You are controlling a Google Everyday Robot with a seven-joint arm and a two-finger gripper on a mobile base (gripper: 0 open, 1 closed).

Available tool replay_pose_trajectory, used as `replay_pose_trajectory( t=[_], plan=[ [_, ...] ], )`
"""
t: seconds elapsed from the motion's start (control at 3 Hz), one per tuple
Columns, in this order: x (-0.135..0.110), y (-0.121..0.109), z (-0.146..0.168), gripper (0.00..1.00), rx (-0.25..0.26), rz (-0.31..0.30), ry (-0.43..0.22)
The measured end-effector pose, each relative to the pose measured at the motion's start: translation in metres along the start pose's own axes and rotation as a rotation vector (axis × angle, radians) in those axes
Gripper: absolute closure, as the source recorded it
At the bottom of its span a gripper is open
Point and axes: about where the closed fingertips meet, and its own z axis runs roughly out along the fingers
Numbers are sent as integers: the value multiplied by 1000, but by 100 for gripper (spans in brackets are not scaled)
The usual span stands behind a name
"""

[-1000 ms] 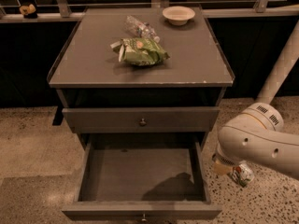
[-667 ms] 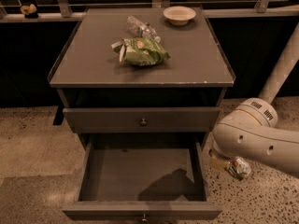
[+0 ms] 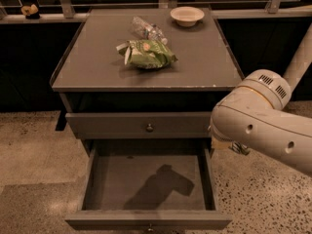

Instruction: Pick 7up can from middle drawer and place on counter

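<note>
The white arm [image 3: 265, 126] reaches in from the right. Its thick link slants down to end beside the upper drawer front [image 3: 112, 125], just right of the open drawer [image 3: 109, 179]. The tool [image 3: 225, 143] sits under that link, mostly hidden, so I cannot tell its grip. A sliver of the can [image 3: 240, 148] shows beside it, outside the drawer and below the surface [image 3: 97, 67].

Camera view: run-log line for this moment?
middle drawer open, no can inside | claw right of drawer, mostly hidden under arm | 7up can apparently at claw | counter: chip bag, bottle, bowl
</note>
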Motion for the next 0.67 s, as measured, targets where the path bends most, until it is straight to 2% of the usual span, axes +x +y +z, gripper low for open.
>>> replay_pose_trajectory(
  t=[0.33,0.67],
  plan=[
    [0,0,0,100,0,0,0],
    [-4,-14,2,100,24,-28,15]
  ],
)
